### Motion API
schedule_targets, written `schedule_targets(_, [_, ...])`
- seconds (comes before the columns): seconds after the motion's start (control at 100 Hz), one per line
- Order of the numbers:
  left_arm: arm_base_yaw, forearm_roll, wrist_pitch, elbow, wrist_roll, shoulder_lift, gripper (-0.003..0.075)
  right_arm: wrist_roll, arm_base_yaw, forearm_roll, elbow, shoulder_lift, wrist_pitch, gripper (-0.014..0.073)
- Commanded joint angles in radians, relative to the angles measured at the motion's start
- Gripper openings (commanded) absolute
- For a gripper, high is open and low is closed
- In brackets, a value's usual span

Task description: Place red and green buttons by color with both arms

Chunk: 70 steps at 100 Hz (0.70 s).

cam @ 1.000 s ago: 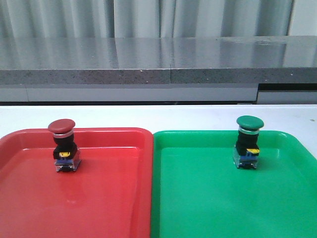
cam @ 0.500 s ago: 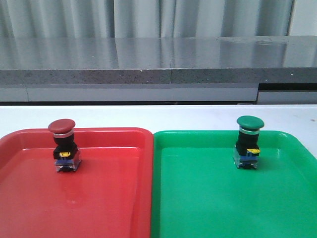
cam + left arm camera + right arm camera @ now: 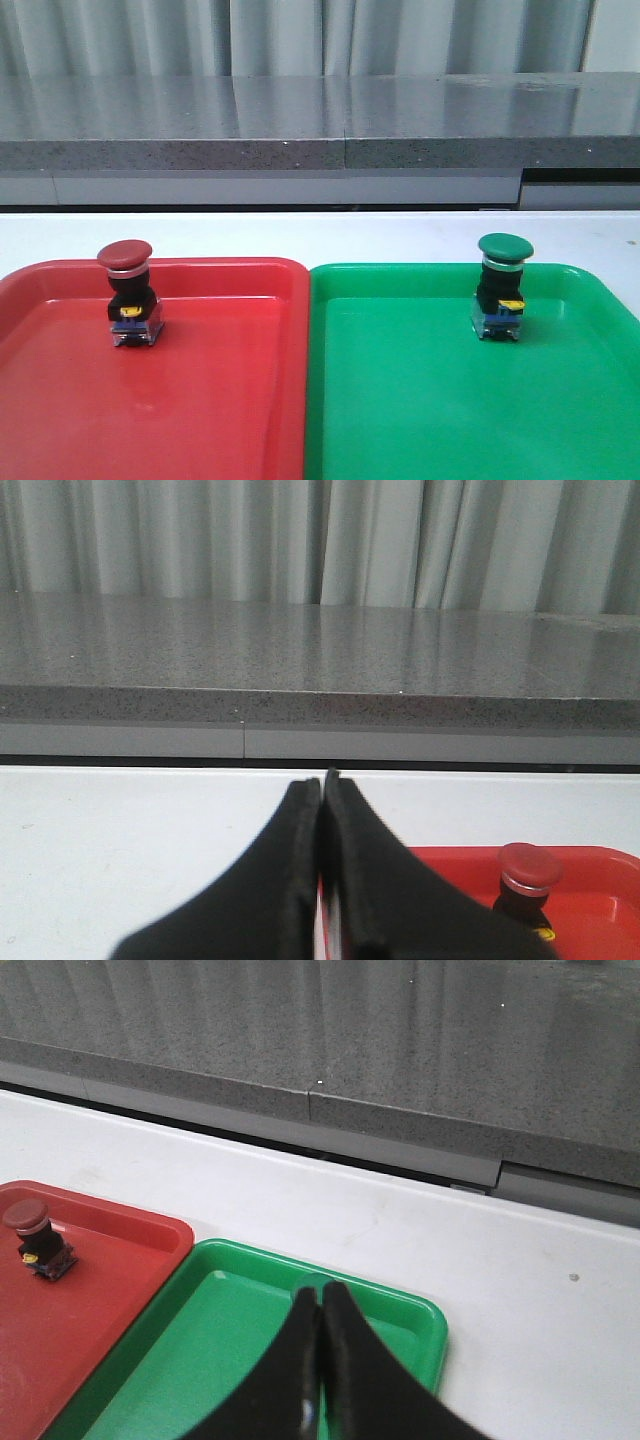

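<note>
Red-capped button [image 3: 127, 293] upright — green-capped button [image 3: 501, 285] seemingly likewise.

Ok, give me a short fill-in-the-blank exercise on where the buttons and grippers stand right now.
1. The red button stands upright in the ____ tray.
2. The green button stands in the green tray, near its ____ rim.
3. The left gripper has its fingers pressed ____, holding nothing.
4. In the front view, the red tray lies to the ____ of the green tray.

Missing words: red; far; together; left
</note>
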Motion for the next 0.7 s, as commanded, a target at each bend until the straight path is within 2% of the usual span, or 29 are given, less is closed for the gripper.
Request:
schedule_targets(0.0, [0.002, 0.001, -0.084, 0.042, -0.007, -0.029, -0.002, -0.008, -0.001, -0.005, -0.024, 0.003, -0.072, -0.0067])
schedule_targets(0.25, [0.002, 0.001, -0.084, 0.042, -0.007, -0.029, -0.0019, -0.008, -0.001, -0.044, -0.017, -0.013, -0.08, -0.0068])
schedule_targets(0.44, [0.002, 0.001, -0.084, 0.042, -0.007, -0.029, -0.0019, -0.002, -0.009, -0.135, 0.082, -0.104, -0.225, -0.0068])
schedule_targets(0.69, [0.002, 0.001, -0.084, 0.042, -0.007, -0.029, -0.002, 0.078, -0.158, -0.135, 0.256, -0.281, -0.299, -0.0068])
